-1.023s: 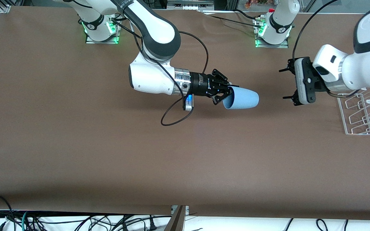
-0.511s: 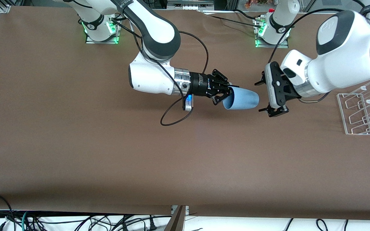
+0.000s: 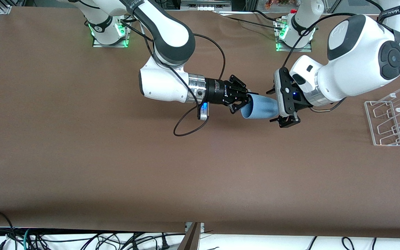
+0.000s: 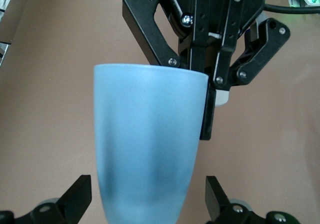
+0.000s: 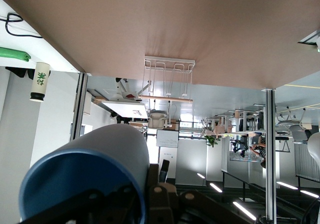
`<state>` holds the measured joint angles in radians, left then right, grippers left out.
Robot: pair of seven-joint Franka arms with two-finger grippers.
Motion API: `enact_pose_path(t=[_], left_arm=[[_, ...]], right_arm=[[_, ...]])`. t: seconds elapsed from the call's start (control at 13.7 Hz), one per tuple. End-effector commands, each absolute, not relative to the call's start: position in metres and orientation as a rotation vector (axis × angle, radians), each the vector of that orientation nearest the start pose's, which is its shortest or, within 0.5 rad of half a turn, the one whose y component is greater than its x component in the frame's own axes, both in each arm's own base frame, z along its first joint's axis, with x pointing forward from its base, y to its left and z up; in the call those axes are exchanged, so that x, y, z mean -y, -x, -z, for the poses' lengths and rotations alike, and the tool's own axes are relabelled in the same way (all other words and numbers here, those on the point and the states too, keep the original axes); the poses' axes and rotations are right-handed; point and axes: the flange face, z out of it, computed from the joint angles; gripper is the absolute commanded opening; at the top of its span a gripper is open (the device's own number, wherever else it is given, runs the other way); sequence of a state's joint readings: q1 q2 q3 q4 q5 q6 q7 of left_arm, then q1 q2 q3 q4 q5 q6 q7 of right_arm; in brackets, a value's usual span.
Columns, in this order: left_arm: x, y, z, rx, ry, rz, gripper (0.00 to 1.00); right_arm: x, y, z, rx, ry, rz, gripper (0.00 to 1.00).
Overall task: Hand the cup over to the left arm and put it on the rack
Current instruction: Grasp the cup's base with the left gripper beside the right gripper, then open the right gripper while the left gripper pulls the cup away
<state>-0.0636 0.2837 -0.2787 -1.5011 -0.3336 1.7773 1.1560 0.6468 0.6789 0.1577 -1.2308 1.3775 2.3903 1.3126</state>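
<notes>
**Cup held sideways in mid-air, ready to change grippers**

Cup [image 3: 259, 107] first: you see it lying on its side above the middle of the table [image 3: 82, 146], rim toward the right arm, closed base toward the left arm. That pose looks deliberate, since it offers the narrow end to the receiving fingers.

Starting at the right arm's end, the right gripper [image 3: 244, 99], a black skeletal linkage on a silver collar, is clamped on the cup's rim; the left wrist view shows one finger [image 4: 207, 116] pressed flat against the outside wall just under the lip. Pinching only the rim leaves most of the body free.

Next, the cup itself is smooth, matte, light-blue plastic, tapered and without a handle, so expect it to slip if squeezed near the rounded base.

Then the left gripper [image 3: 279, 106], a flat white housing with black fingers, straddles the base end. Its fingers [image 4: 75, 199] stand apart on either side of the wall, not touching.

Last, toward the left arm's end, the rack [image 3: 391, 119] sits on the table: clear-and-white wire loops, white pegs, a pale wooden dowel.
</notes>
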Motion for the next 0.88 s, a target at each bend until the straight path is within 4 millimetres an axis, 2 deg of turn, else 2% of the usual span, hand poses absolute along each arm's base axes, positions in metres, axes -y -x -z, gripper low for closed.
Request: enact_pose_path(t=[0.0,0.07,0.15,0.22,0.29,0.37,0.44,0.51,0.8], left_arm=[[0.2284,-0.6104,-0.5063,-2.245,2.668,0.263,1.0],[0.2283,-0.6103,-0.5061,-2.256,2.658,0.261,1.0],[0.2285,-0.6117,-0.5022,-2.265,2.656,0.257,0.91],[0.2295,-0.6126,-0.499,-2.258,2.668,0.248,0.44],[0.2318,-0.6118,-0.4995,-2.255,2.673,0.249,0.16],[0.2327,-0.6115,-0.4986,-2.259,2.675,0.245,0.15],[0.2327,-0.6117,-0.4993,-2.258,2.674,0.248,0.04],[0.2328,-0.612,-0.5008,-2.256,2.676,0.253,0.0],[0.2327,-0.6124,-0.5022,-2.257,2.671,0.258,0.0]], right_arm=[[-0.5483,-0.5651,-0.4384,-1.329,1.469,-1.016,0.0],[-0.5484,-0.5653,-0.4372,-1.329,1.47,-1.016,0.0],[-0.5484,-0.5653,-0.4372,-1.328,1.471,-1.015,0.0],[-0.5485,-0.5654,-0.436,-1.331,1.47,-1.016,0.0],[-0.5485,-0.5654,-0.436,-1.331,1.47,-1.016,0.0],[-0.5485,-0.5654,-0.436,-1.331,1.47,-1.016,0.0],[-0.5485,-0.5654,-0.436,-1.331,1.47,-1.016,0.0],[-0.5485,-0.5654,-0.436,-1.331,1.47,-1.016,0.0],[-0.5485,-0.5654,-0.436,-1.332,1.469,-1.017,0.0]])
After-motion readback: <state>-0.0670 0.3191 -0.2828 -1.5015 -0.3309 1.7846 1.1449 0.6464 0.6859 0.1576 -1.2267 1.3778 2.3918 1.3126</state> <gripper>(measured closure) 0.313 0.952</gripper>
